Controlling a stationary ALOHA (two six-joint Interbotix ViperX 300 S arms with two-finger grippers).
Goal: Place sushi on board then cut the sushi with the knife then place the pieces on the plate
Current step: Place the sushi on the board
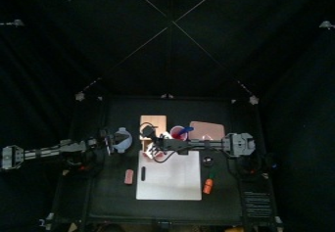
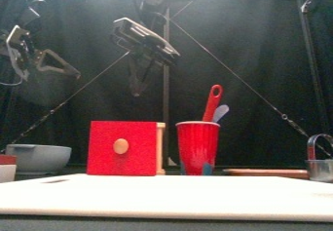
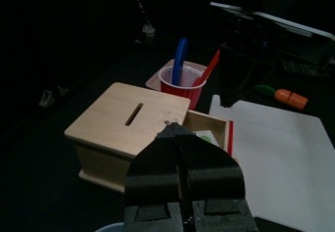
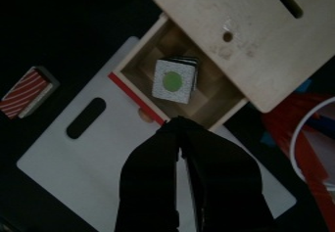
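Sushi roll (image 4: pixel 173 77) sits in the pulled-out drawer (image 4: pixel 220 99) of the wooden box (image 4: pixel 249 30), just beside the white cutting board (image 4: pixel 118 153). Its green-centred end face is turned upward, so its long axis stands roughly upright. Above it the right tool (image 4: pixel 178 128) hangs empty with jaws pressed together, and the left tool (image 3: pixel 173 133), near the box, is closed too.

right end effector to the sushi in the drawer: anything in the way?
Nothing visible. The sushi roll lies exposed in the open drawer, forward of the wooden box top. The right end effector hangs over the white cutting board, pointing at the roll, with only bare space between.
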